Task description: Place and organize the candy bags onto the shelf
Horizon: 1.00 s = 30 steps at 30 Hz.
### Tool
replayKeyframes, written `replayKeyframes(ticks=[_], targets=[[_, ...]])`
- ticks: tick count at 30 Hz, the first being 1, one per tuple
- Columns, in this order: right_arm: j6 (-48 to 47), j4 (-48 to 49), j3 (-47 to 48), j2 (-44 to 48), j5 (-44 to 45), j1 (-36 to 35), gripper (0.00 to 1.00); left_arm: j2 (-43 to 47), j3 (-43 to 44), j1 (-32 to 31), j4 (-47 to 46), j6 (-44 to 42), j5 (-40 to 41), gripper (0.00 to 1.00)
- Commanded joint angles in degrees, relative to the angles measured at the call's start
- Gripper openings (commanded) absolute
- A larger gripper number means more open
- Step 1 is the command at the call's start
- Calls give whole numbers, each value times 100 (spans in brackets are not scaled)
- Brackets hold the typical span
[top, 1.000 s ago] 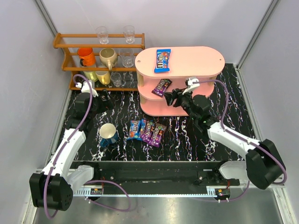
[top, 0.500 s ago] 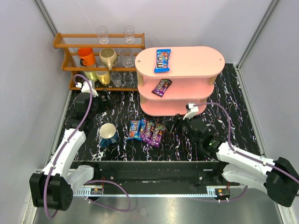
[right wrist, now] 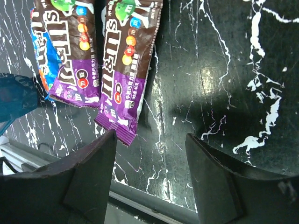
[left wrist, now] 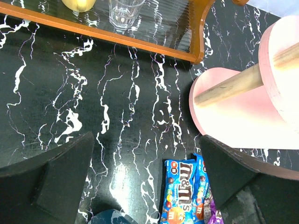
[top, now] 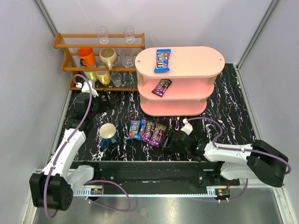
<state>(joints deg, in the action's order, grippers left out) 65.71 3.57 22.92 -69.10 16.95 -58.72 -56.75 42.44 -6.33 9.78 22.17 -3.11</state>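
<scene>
Shelf: the pink shelf [top: 187,56] stands at the back of the black table [top: 229,107], on the R side.
Top board: one blue bag [top: 162,60] lies flat on it.
Mid board: one purple bag [top: 161,87], near the L end.
On table: a row of 4 bags [top: 150,131] in front of the shelf, 2 blue and 2 purple, edges overlapping.
R gripper [right wrist: 152,179]: low, just beside the last purple bag [right wrist: 128,70]. Its fingers are wide apart, with nothing in them.
L gripper [left wrist: 145,182]: over the table near the wooden rack [left wrist: 140,44]. Its fingers are apart and hold nothing.
Blue mug [top: 108,134]: just L of the row.

Candy bags [right wrist: 127,70]: glossy, crinkled film. Shelf [top: 191,63]: matt pink boards, bare wood dowels [left wrist: 229,88]. Surface [left wrist: 117,107]: polished black marble look. Rack [left wrist: 154,46]: varnished wood.
</scene>
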Motion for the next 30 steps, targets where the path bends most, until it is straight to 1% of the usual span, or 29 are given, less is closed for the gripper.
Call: replayKeyframes(ticks=[1,8,11,14,15,16,18,19,20,21,23,26,27,28,29,30], targets=[[679,537,64,-252,2,-70,69,68,221,18,-257,50,-128,99],[793,1189,196,-955,-306,-70,67,-20,265,18,-275,68,-172,99],[908,1233,292,-1307,-368,-61,65,-20,257,18,-275,59,-172,99],[979,1207,415,-1615,-429,-61,56,-3,256,26,-275,59,-163,99],[996,1164,468,-1685,-421,-61,51,-3,256,18,-266,50,-172,99],[1013,1007,494,-1694,-360,-61,42,6,256,18,-257,50,-163,99],[961,883,521,-1625,-280,-61,30,15,256,26,-249,41,-137,99],[865,743,521,-1563,-184,-61,11,24,256,26,-249,41,-137,99],[812,680,521,-1476,-122,-61,3,15,256,18,-249,41,-137,99],[733,628,512,-1318,-70,-61,0,15,256,18,-249,41,-128,99],[452,425,503,-1107,132,-61,0,6,256,26,-249,50,-137,99],[-118,214,459,-510,379,-61,0,-20,265,26,-249,50,-154,99],[-312,197,407,-116,431,-61,0,-20,265,18,-257,50,-154,99],[-809,275,372,96,467,-61,0,-20,265,26,-257,41,-137,99],[-1102,380,310,299,450,-61,0,-11,265,26,-257,41,-145,99],[-1409,572,188,727,441,-61,0,6,257,26,-257,41,-137,99]])
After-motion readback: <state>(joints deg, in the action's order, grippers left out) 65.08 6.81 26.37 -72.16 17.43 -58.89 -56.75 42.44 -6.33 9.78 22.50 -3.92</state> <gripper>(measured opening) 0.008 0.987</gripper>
